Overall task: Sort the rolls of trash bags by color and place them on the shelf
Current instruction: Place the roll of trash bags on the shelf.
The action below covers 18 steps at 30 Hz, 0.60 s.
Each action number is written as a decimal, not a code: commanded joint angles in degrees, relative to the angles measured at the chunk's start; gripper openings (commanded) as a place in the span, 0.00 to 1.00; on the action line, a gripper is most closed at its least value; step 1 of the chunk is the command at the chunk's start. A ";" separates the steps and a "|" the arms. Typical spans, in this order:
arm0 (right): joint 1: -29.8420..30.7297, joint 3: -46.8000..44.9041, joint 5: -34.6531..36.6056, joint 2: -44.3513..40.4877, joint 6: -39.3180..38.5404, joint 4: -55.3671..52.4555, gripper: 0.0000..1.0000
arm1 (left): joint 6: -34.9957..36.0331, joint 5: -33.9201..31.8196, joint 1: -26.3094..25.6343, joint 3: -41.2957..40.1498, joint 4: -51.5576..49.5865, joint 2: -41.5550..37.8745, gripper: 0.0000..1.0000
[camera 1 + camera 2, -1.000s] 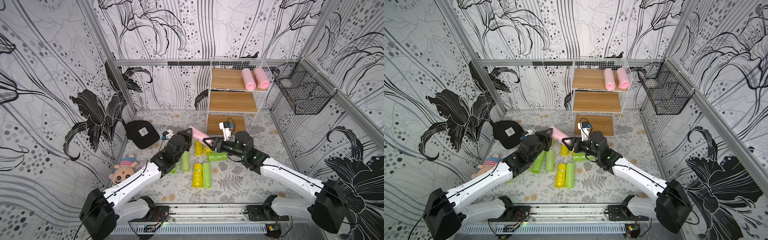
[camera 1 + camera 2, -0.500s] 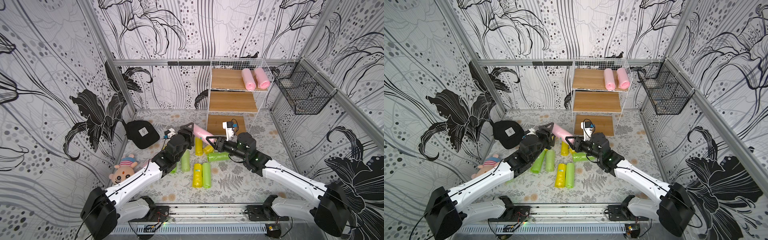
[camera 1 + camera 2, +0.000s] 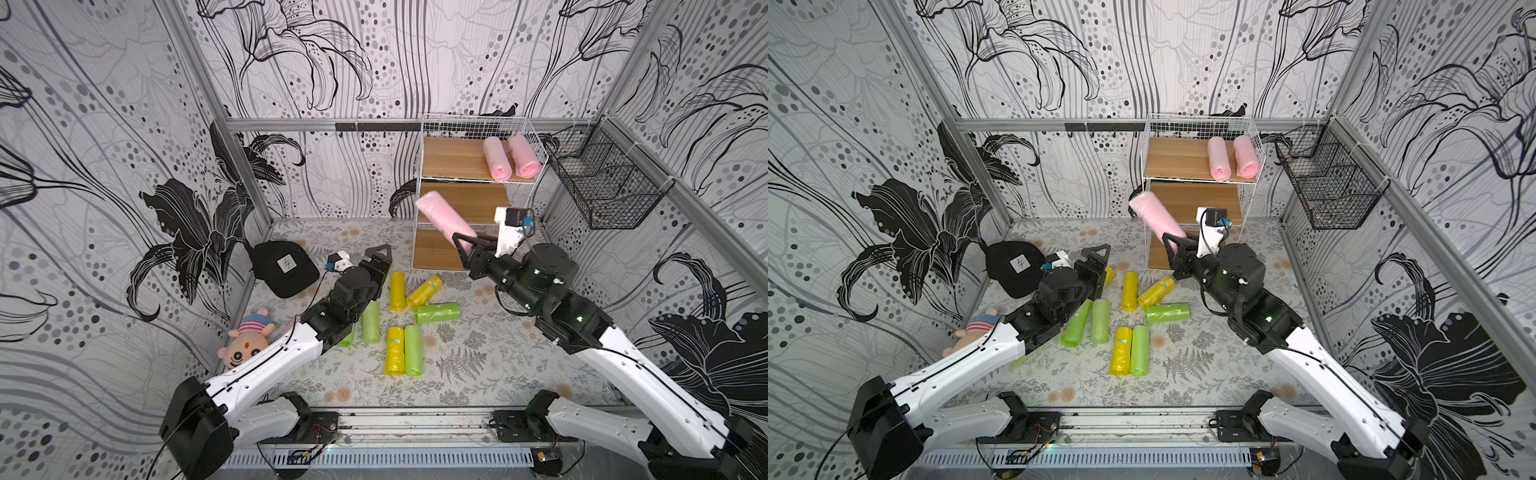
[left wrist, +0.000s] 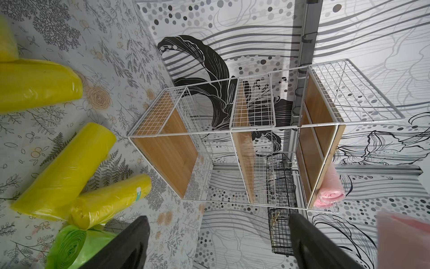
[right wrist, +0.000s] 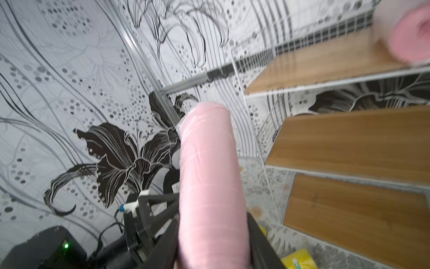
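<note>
Right pincer: was clamped on pink roll.
Left pincer: was apart, empty.
Placing: needed it flat beside pink pair on shelf.

I have both top views hanging high over the front rail, side by side, looking down and toward the back wall. Each takes in the whole floor and the shelf at its back edge. My left wrist camera sits low near the floor's middle, rolled sideways, facing the shelf from well off. My right wrist camera looks along the pink roll, very close, up at the same shelf boards.
</note>
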 commanded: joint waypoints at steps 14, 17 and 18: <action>-6.54 38.04 26.39 28.83 -19.81 -11.33 0.29 | 15.99 1.00 0.24 5.55 -5.76 2.21 0.97; -8.17 43.20 26.27 33.68 -19.52 -13.67 0.29 | 16.20 0.72 0.24 5.03 -5.71 1.31 0.97; -8.66 44.73 26.32 35.09 -19.18 -14.80 0.29 | 16.10 0.65 0.24 4.85 -5.63 1.01 0.97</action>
